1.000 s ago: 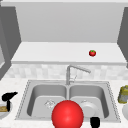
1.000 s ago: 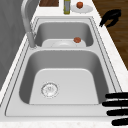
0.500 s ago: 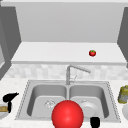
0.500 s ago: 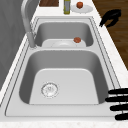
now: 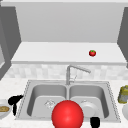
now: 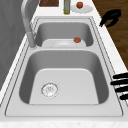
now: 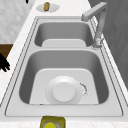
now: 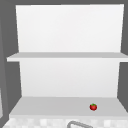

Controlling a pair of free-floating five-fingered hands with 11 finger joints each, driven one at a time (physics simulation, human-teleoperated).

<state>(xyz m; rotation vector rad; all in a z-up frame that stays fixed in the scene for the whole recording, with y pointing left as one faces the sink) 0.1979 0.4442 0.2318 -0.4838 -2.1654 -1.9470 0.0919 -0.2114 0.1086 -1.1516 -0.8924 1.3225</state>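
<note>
Left hand: released, holding nothing; fingers straight, pointing across sink rim toward left basin; slightly farther along rim than earlier. Plate: flat on counter beside it, round, no long axis. Right hand: at front rim, grip indiscernible.

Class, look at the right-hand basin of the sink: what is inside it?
In the right basin lies a white plate, upside down it seems, partly over the drain. What sits under the plate is covered. In the front view a red ball hides part of the plate.
</note>
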